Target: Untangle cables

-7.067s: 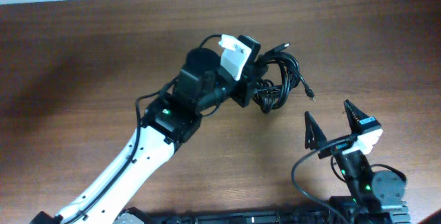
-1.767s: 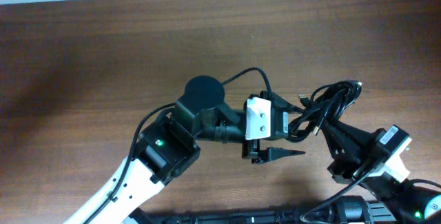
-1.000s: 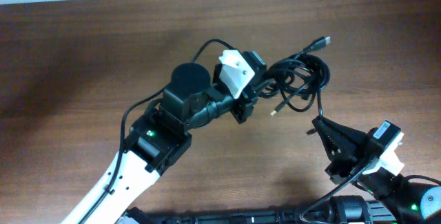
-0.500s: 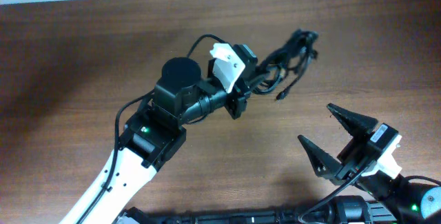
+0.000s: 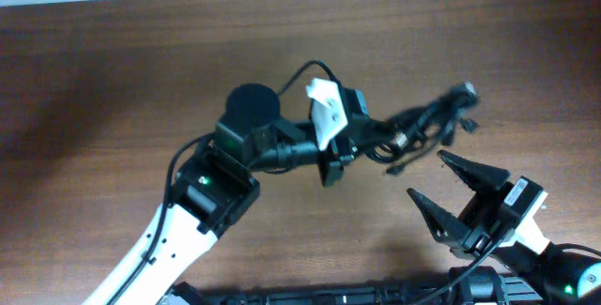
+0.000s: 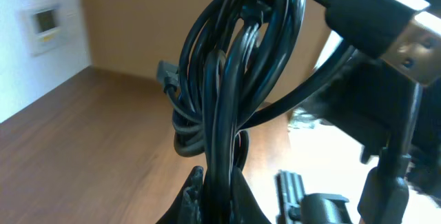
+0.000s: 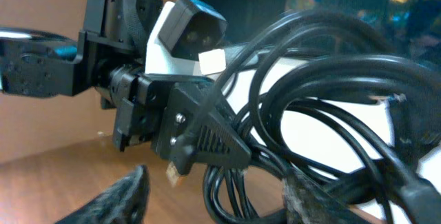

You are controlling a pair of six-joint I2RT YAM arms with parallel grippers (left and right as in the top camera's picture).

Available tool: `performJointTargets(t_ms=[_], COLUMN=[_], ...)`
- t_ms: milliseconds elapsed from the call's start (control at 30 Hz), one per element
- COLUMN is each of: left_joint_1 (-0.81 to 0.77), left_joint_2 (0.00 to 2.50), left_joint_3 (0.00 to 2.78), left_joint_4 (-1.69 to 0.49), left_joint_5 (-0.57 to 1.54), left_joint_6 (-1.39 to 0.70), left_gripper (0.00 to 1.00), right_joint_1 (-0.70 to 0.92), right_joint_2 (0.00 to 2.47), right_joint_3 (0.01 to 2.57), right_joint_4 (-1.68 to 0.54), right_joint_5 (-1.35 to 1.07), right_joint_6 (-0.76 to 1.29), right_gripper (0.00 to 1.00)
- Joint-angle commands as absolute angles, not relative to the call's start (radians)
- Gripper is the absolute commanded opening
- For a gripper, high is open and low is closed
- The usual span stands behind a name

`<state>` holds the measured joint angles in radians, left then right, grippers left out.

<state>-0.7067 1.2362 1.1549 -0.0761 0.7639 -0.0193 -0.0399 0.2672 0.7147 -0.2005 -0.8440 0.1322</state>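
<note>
The brown wooden surface (image 5: 113,80) is crossed from the lower left by the white-and-black left arm (image 5: 188,221). The left claw (image 5: 359,144) is clamped on the cables (image 5: 427,122), a tangled black bundle held in the air over the surface's right half. The right claw (image 5: 457,192) is spread wide just beside the bundle, gripping nothing. A silver plug end (image 6: 413,39) is seen jutting from the bundle.

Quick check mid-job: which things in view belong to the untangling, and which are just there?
Job: cable bundle, left gripper shut on it, right gripper open nearby.
Just there: wooden table, white wall panel seen by the left wrist.
</note>
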Motion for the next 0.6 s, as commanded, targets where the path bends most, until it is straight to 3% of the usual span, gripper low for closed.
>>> performJointTargets(t_ms=[0, 333, 433, 567], left_joint_1=[-0.757, -0.791, -0.792, -0.81], left_joint_2=[1.235, 1.236, 1.236, 1.236], left_joint_3=[1.169, 1.169, 1.169, 1.169], left_joint_4=[-0.054, -0.046, -0.046, -0.054], left_joint_5=[0.823, 0.833, 0.854, 0.853], left_joint_6=[0.052, 0.058, 0.058, 0.06], left_gripper=[0.0, 0.0, 0.0, 0.0], right_joint_1=[-0.033, -0.033, -0.033, -0.033], right_joint_2=[0.266, 0.266, 0.266, 0.266], right_joint_3=[0.728, 0.728, 0.728, 0.728], right_joint_4=[-0.193, -0.164, -0.144, -0.14], right_joint_5=[-0.892, -0.879, -0.88, -0.879], right_joint_6=[0.139, 0.104, 0.104, 0.104], right_gripper=[0.51, 0.47, 0.34, 0.25])
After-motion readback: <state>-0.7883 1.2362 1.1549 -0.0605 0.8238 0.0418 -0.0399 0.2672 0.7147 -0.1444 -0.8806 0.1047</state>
